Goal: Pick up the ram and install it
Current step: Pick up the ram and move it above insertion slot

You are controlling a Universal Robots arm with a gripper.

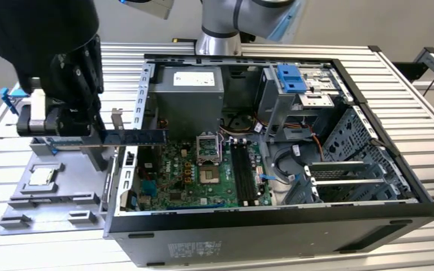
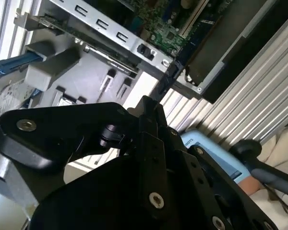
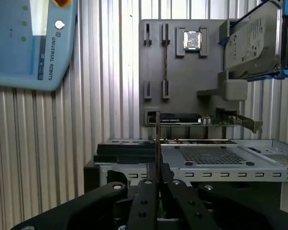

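Note:
In the exterior view my gripper [image 1: 99,137] hangs at the left, above the open computer case's left wall, shut on the ram [image 1: 138,137]. The ram is a thin blue-green stick held level, its free end pointing over the motherboard [image 1: 194,180]. The long black memory slots [image 1: 241,169] lie lower and further to the exterior view's right. In both wrist views the ram [image 3: 157,143] [image 2: 164,85] shows edge-on as a thin strip sticking out from between the black fingers [image 3: 143,191], with the gripper [image 3: 157,181] [image 2: 151,104] clamped on its near end.
A grey parts tray [image 1: 51,206] beside the case carries a silver processor chip [image 1: 42,176], a hard drive [image 3: 249,43] in a blue bracket and an expansion card [image 3: 221,120]. A blue teach pendant [image 3: 29,43] lies on the slatted table. The case's walls [image 1: 277,217] and drive cage [image 1: 300,84] stand up around the motherboard.

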